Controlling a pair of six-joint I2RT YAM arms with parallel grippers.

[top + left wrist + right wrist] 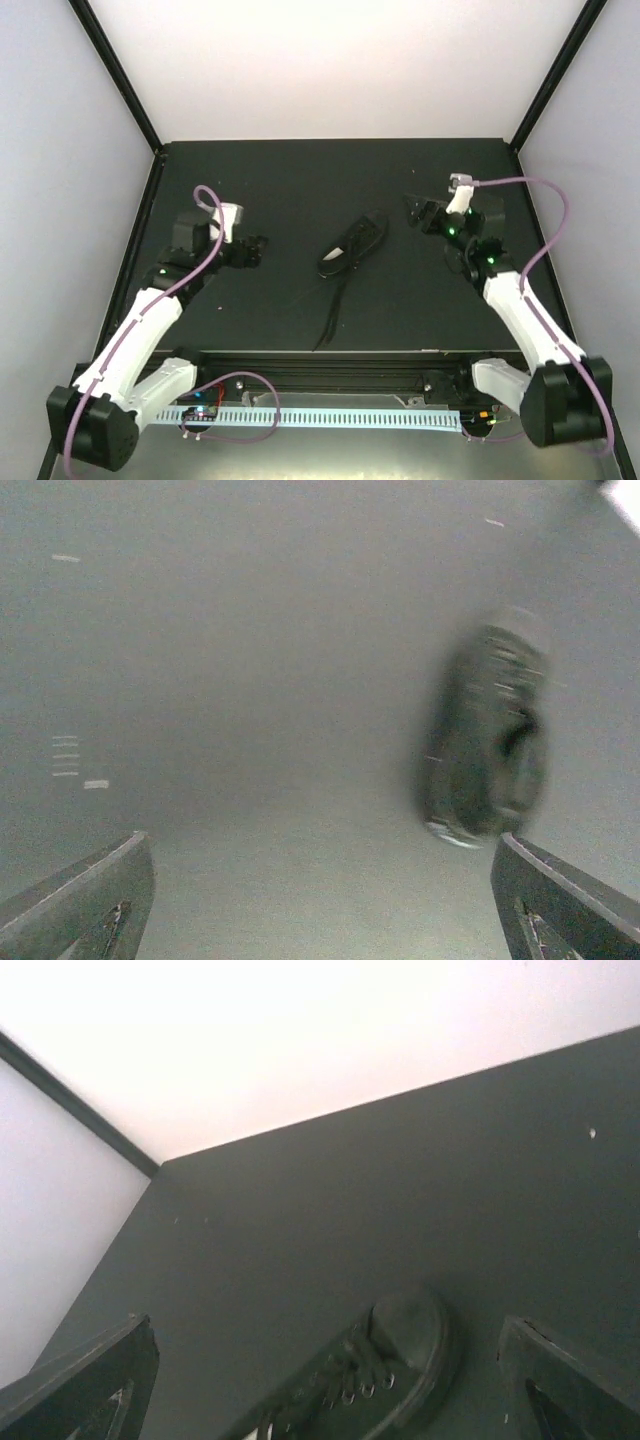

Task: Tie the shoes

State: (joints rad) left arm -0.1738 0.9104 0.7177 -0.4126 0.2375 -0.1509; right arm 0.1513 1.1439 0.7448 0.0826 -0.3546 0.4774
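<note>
Black table (300,180) w/ pale walls (330,60) round it. Left gripper (259,250) sits left of centre, fingers spread wide, nothing btwn them. Right gripper (417,213) is opposite, likewise wide apart & empty. Black shoe (352,245) lies mid-table btwn the two, clear of both, toe toward far right. Thin laces (333,305) are untied, trailing toward near edge.

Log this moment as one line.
black shoe: on table, untied, laces trailing toward arms | left gripper: jaws open, empty, left of shoe | right gripper: jaws open, empty, right of shoe
</note>
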